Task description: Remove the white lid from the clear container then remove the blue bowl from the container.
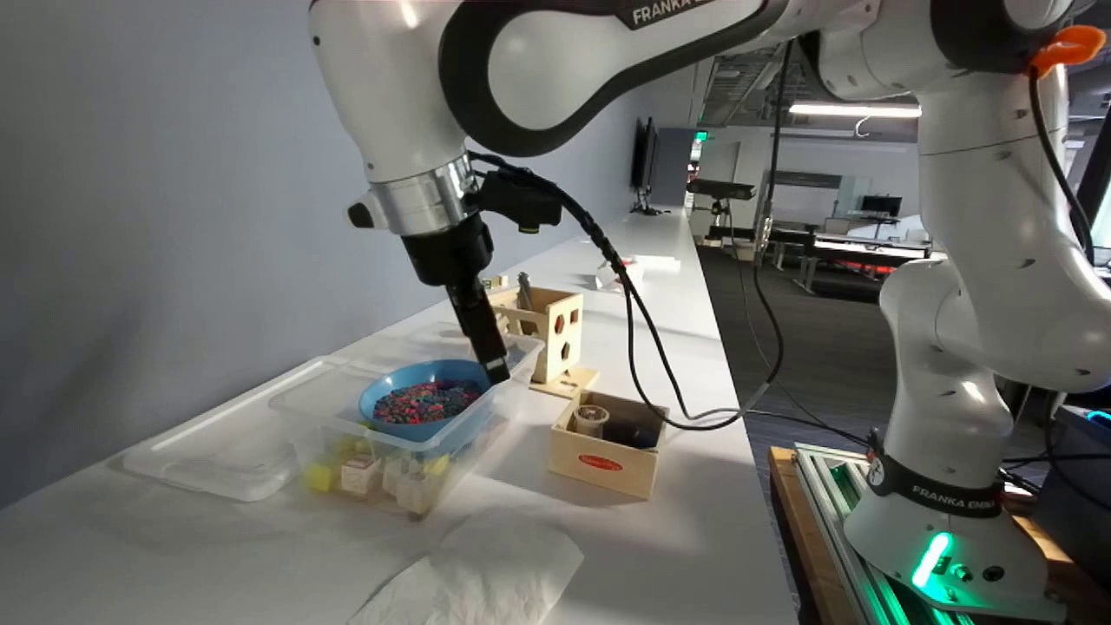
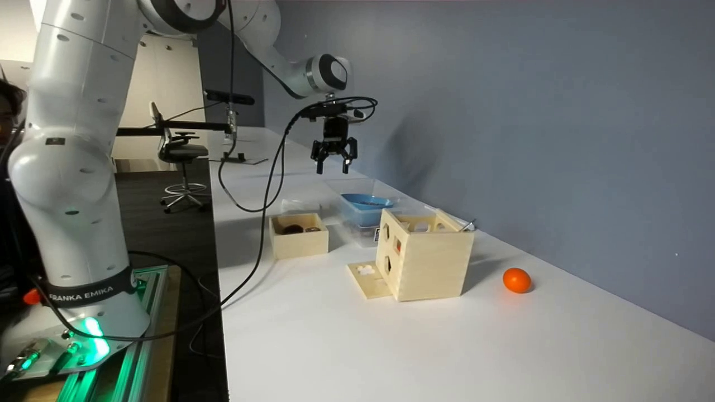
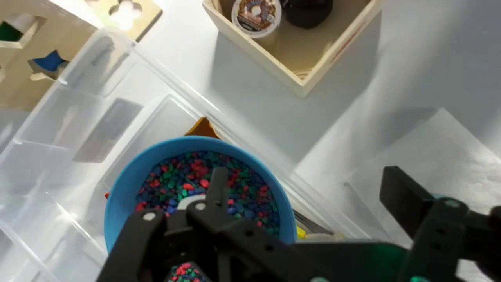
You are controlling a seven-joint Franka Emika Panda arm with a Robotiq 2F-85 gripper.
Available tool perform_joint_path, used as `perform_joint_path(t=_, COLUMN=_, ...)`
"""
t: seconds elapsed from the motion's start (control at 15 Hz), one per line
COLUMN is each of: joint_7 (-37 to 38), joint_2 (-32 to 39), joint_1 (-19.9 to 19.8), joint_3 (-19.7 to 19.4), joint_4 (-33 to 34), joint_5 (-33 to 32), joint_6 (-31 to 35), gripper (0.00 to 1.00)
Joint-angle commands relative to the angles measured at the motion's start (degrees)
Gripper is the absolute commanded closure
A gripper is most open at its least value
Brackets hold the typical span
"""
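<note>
Saw round sky-blue bowl (image 3: 124, 197), filled w/ loose multicolored pebbles (image 3: 176, 176), inside clear plastic container (image 3: 129, 90). Spotted black two-finger gripper (image 2: 333, 167) above container, spread wide, seemingly w/ one finger (image 3: 217, 186) over bowl & one past container wall. Prob. risked pinching wall + bowl if closed there, or spilling pebbles b/c of lopsided rim lift. Noted flat translucent-white lid (image 1: 217, 447) off, beside container; next angular pale-wood shape-sorter (image 2: 435, 265), nr container end; last, smooth orange ball (image 2: 516, 280), well apart from container.

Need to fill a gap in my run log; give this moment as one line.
white lid: off clear container | blue bowl: in container, not grasped | gripper: open, over bowl edge | bowl removal: pending
</note>
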Motion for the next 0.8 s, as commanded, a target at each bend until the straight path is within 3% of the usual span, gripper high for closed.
perform_joint_path(t=0.0, joint_7=2.0, joint_2=5.9, joint_1=1.1, joint_3=0.6, joint_4=7.7, joint_5=2.4, joint_6=1.6, gripper=0.00)
perform_joint_path(t=0.2, joint_7=4.3, joint_2=7.7, joint_1=1.9, joint_3=-0.2, joint_4=10.0, joint_5=1.5, joint_6=5.8, gripper=0.00)
perform_joint_path(t=0.73, joint_7=6.0, joint_2=7.6, joint_1=1.8, joint_3=-1.9, joint_4=8.9, joint_5=-0.5, joint_6=10.6, gripper=0.00)
